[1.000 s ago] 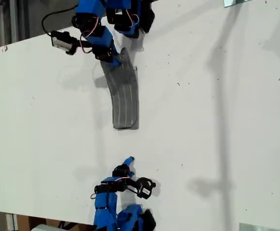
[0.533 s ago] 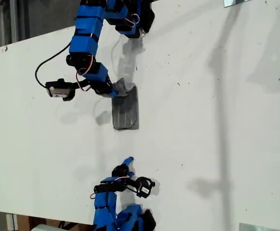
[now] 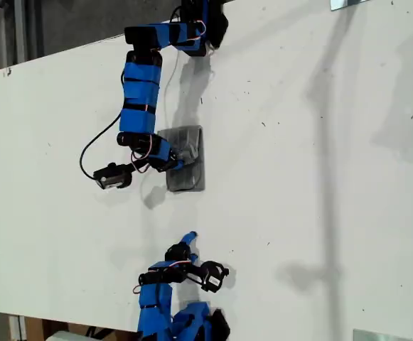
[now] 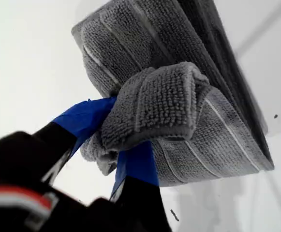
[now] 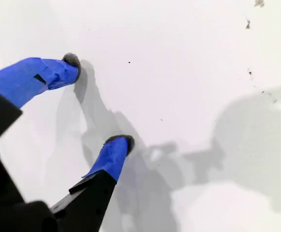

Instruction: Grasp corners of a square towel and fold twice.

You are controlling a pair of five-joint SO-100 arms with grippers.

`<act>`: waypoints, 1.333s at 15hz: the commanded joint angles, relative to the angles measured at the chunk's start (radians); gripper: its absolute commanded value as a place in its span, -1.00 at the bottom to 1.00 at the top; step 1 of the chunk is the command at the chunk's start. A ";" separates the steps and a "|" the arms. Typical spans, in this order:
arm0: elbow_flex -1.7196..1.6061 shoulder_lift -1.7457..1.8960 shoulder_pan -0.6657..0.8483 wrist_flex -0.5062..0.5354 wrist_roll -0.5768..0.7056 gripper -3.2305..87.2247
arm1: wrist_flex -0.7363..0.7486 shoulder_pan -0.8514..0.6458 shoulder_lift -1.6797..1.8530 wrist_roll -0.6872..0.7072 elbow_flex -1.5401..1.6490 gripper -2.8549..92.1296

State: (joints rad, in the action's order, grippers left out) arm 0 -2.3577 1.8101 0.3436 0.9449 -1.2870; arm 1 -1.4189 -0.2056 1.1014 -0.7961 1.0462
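Observation:
The dark grey striped towel (image 3: pixel 190 162) lies folded into a small thick stack on the white table (image 3: pixel 298 177), near the middle of the exterior view. My first gripper (image 3: pixel 179 159) reaches in from the exterior view's top and is shut on a bunched corner of the towel (image 4: pixel 159 101), held over the stack between its blue fingers (image 4: pixel 82 121). My second gripper (image 3: pixel 190 239) rests low near the exterior view's bottom edge, apart from the towel. In its own wrist view it (image 5: pixel 97 100) stands open over bare table.
The first arm's black cable (image 3: pixel 92 153) loops out toward the exterior view's left of the towel. Small metal plates sit at the exterior view's top right (image 3: pixel 348 3) and bottom right (image 3: pixel 380 334). The table's slanted edge (image 3: pixel 50 53) runs across the exterior view's upper left.
My first gripper has carried the towel's far end down the exterior view onto the near end, turning the long strip into a short stack. The second arm has stayed still.

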 commanded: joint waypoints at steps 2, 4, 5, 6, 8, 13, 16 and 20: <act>0.035 0.006 0.008 0.009 0.000 -0.31 | 0.048 0.000 0.006 0.023 -0.081 -0.93; 0.035 0.006 0.008 0.009 0.002 -0.31 | 0.067 -0.005 -0.003 0.031 -0.080 -0.55; 0.035 0.006 0.008 0.009 0.002 -0.31 | 0.087 -0.003 -0.005 0.037 -0.080 -0.33; 0.035 0.006 0.006 0.009 0.002 -0.31 | 0.103 -0.008 -0.006 0.038 -0.080 -0.30; 0.035 0.006 0.006 0.009 0.003 -0.31 | 0.117 -0.029 -0.005 0.046 -0.080 -0.29; 0.035 0.006 0.006 0.008 0.005 -0.31 | 0.017 -0.114 0.494 -0.052 0.322 -0.25; 0.037 0.006 0.006 0.008 0.005 -0.31 | 0.092 0.005 0.916 -0.290 0.896 -0.25; 0.034 0.005 0.005 0.009 -0.006 -0.31 | 0.362 0.224 1.210 -0.545 1.382 -0.29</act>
State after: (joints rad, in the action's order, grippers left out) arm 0 -2.3577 1.8101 0.3436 0.9449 -1.2870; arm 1 -1.1229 -0.0322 2.1875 -1.2778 2.3255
